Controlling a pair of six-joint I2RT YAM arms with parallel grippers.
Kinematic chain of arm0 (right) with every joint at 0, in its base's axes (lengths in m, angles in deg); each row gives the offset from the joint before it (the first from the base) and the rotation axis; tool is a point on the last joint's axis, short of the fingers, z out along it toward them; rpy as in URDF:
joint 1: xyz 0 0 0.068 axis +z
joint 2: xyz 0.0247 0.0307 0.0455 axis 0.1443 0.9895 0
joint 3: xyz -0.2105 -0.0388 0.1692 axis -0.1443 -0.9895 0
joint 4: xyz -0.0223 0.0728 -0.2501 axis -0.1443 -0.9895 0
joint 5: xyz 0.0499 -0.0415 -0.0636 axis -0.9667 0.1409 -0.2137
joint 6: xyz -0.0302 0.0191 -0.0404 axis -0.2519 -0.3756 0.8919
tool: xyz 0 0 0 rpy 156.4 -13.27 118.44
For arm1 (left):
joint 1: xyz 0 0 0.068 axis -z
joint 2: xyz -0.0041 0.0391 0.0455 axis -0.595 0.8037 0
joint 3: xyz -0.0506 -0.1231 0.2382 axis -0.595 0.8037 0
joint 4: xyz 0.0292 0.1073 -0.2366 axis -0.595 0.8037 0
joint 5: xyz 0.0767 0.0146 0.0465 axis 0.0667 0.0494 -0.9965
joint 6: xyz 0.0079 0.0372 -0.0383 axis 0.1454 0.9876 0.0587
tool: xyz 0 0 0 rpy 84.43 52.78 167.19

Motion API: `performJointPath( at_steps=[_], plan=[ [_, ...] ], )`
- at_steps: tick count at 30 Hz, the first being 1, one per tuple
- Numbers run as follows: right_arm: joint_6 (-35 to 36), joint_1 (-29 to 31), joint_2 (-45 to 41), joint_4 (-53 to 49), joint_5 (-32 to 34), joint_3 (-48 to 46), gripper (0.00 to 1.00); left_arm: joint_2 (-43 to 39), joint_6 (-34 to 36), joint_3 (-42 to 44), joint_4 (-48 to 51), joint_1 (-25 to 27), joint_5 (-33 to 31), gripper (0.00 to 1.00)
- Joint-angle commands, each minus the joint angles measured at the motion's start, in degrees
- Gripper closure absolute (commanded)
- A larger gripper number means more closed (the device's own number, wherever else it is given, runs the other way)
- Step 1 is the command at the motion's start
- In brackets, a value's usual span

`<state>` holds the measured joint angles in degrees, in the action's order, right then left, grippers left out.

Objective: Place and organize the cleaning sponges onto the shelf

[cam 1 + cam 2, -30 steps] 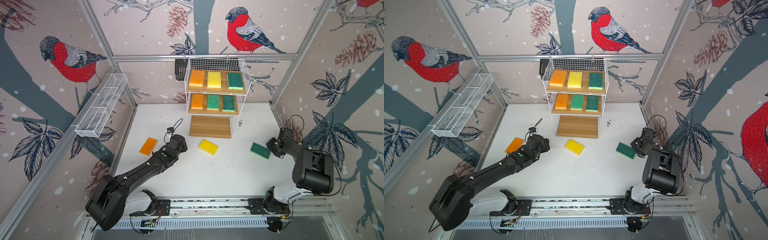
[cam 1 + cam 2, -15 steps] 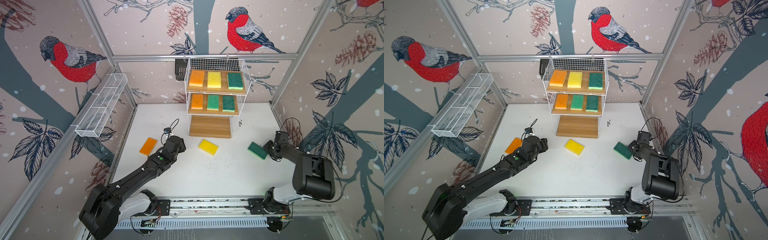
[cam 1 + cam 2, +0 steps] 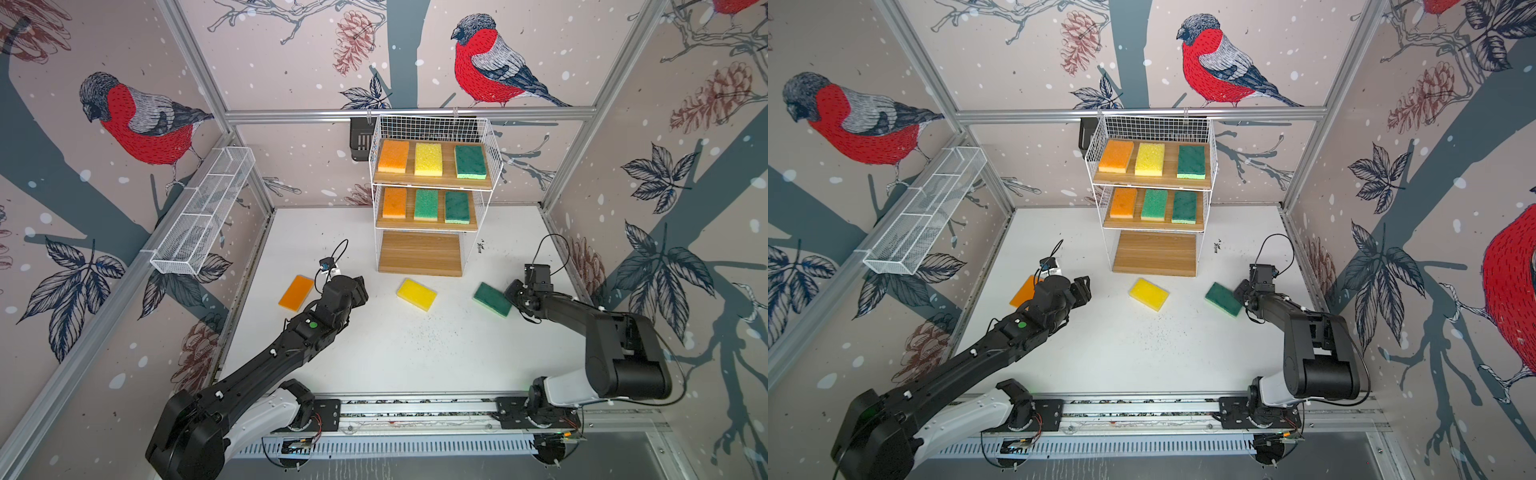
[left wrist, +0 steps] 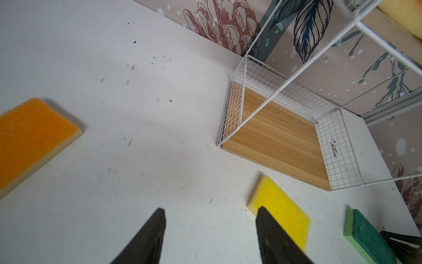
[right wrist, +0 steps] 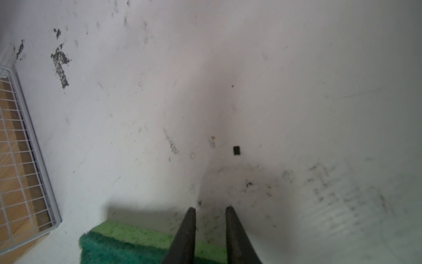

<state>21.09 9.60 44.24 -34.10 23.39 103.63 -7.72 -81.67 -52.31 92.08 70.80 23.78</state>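
While wire-grid shelf (image 3: 432,126) stands, porous rectangular yellow sponge (image 3: 416,294)

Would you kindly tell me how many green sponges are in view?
4. One green sponge lies rightmost on the shelf's top board, two fill the middle and right places on the middle board, and one is on the table against the right pincer. None looks hidden.

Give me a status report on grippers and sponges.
Left gripper open, empty. Right gripper partly open, against green sponge. On table: orange sponge, yellow sponge, green sponge. Shelf's bottom board bare, nothing blocking.
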Motion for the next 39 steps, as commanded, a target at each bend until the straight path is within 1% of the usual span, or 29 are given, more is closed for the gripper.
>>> performJointPath(
  at_steps=[1,12,19,24,28,32,35,37,39],
  plan=[
    [-3.05,2.17,-0.25,-11.89,-3.55,-1.48,0.74,-0.82,-0.72,0.2,1.28,-0.05,-0.26,0.36],
    [-5.58,9.29,-5.33,-15.23,-3.72,-4.63,0.73,-2.02,-2.03,0.58,1.31,-0.01,1.27,0.36],
    [-7.89,14.42,-5.37,-13.71,-3.37,-6.37,0.73,-3.69,-2.03,1.05,1.11,-0.01,2.31,0.36],
    [-9.04,18.14,-4.64,-14.39,-0.93,-5.41,0.73,-5.52,-2.03,1.36,1.71,-0.05,2.49,0.36],
    [-10.23,19.72,-5.95,-15.4,1.25,-5.05,0.7,-6.73,-2.03,1.71,2.31,-0.06,2.83,0.36],
    [-11.49,21.25,-9.09,-17.28,3.93,-4.71,0.62,-7.72,-2.04,1.97,2.78,-0.08,3.15,0.37],
    [-12.77,23.93,-12.02,-19.31,7.1,-4.09,0.51,-8.39,-1.95,1.94,3.28,0.01,3.46,0.36],
    [-13.48,25.97,-14.56,-19.87,8.68,-3.94,0.4,-8.82,-1.77,1.93,3.52,-0.06,3.65,0.36],
    [-14.02,27.57,-16.24,-20.08,9.69,-4.04,0.35,-9.25,-1.6,1.79,3.78,-0.02,3.79,0.36]
  ],
)
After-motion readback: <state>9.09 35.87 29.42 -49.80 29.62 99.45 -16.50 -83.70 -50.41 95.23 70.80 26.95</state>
